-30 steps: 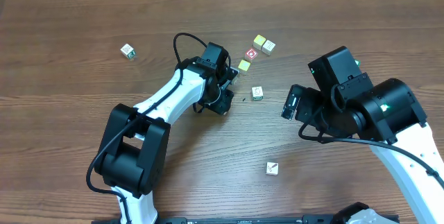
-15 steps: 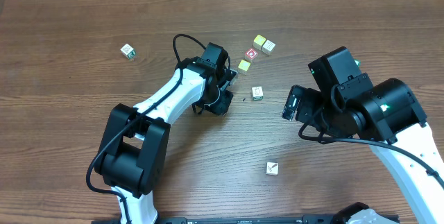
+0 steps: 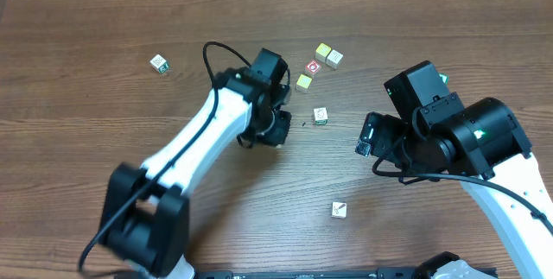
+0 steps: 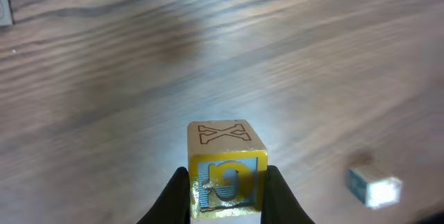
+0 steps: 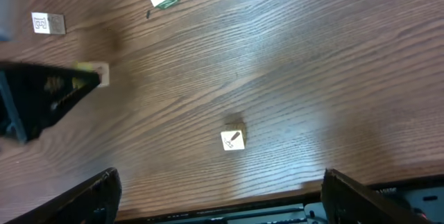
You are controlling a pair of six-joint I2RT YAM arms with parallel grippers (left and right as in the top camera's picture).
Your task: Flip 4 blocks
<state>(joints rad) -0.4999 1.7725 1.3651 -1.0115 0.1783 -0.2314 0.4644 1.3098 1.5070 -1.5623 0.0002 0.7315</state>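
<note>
left gripper [image 4: 227, 182] is clenched on a yellow x block [image 4: 223, 137], x face up, yellow face toward the wrist cam, fingers [image 4: 173, 197] tight on both sides. it is off the wooden table [image 3: 86, 141].

overhead, from the left gripper:
- 3 o'clock, near: green-marked block [image 3: 320, 116]
- 10 o'clock, well apart: lone green-marked block [image 3: 158, 63]
- 5 o'clock, well apart: black-marked block [image 3: 339, 211]
- 1 o'clock cluster: yellow-green block [image 3: 303, 81] nearest, then red ring cube [image 3: 312, 67], then yellow block [image 3: 322, 52] and cream block [image 3: 334, 57] side by side

right gripper [image 5: 222, 186] is released, jaws wide, nothing between them. in its wrist view the black-marked block sits near the centre, apart from the fingers.
</note>
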